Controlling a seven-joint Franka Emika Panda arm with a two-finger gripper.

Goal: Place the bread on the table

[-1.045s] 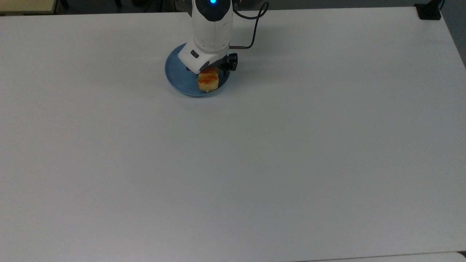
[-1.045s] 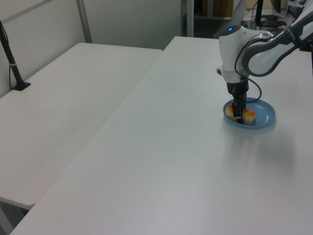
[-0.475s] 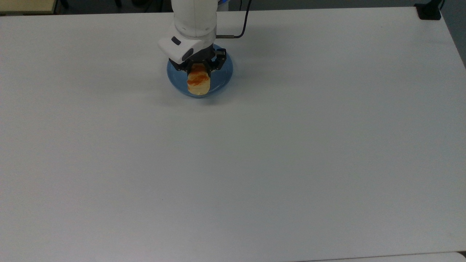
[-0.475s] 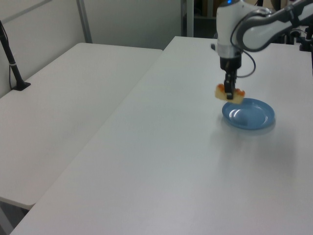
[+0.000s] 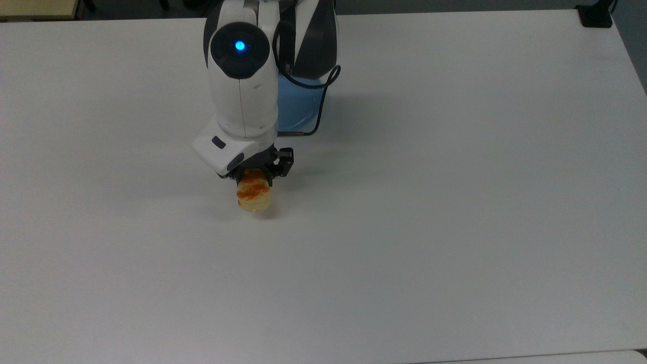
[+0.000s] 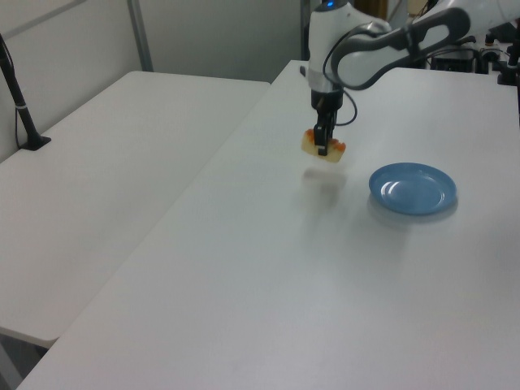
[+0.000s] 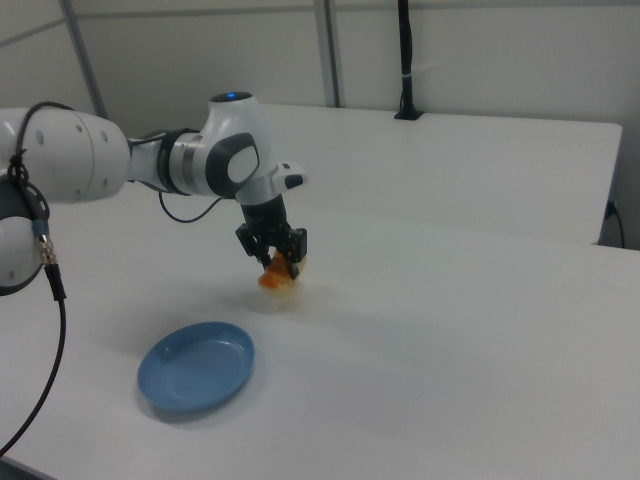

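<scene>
Top view, from its left: the white tabletop (image 5: 455, 227) is bare at the top view's left, then the arm (image 5: 245, 86) reaches down from the far edge, a blue light lit on its upper housing. Below the white wrist block the tool (image 5: 258, 177) points down and pinches the bread (image 5: 254, 194) between its dark fingers — the roll is held across its middle, tan with orange-red glaze, a soft shadow on the tabletop just beneath it. Behind the arm a part of the blue plate (image 5: 298, 106) shows, largely hidden by the arm and a looping black cable (image 5: 323, 96). Left view: a second white table (image 6: 106, 179) stands at the left view's left with a black post (image 6: 20, 106) on it; further right the tool (image 6: 323, 148) holds the bread (image 6: 322, 149) above the tabletop (image 6: 268, 292), clear of the surface, a faint shadow below. The blue plate (image 6: 413, 188) lies to the left view's right of the bread, apart from it, with nothing on it. Right view: the arm (image 7: 130, 165) enters from the right view's left; the blue plate (image 7: 197, 365) lies near the front, and beyond it, further right, the tool (image 7: 279, 262) grips the bread (image 7: 277, 277) just above the tabletop (image 7: 450, 350). Whether the bread touches the surface cannot be told from this side.
</scene>
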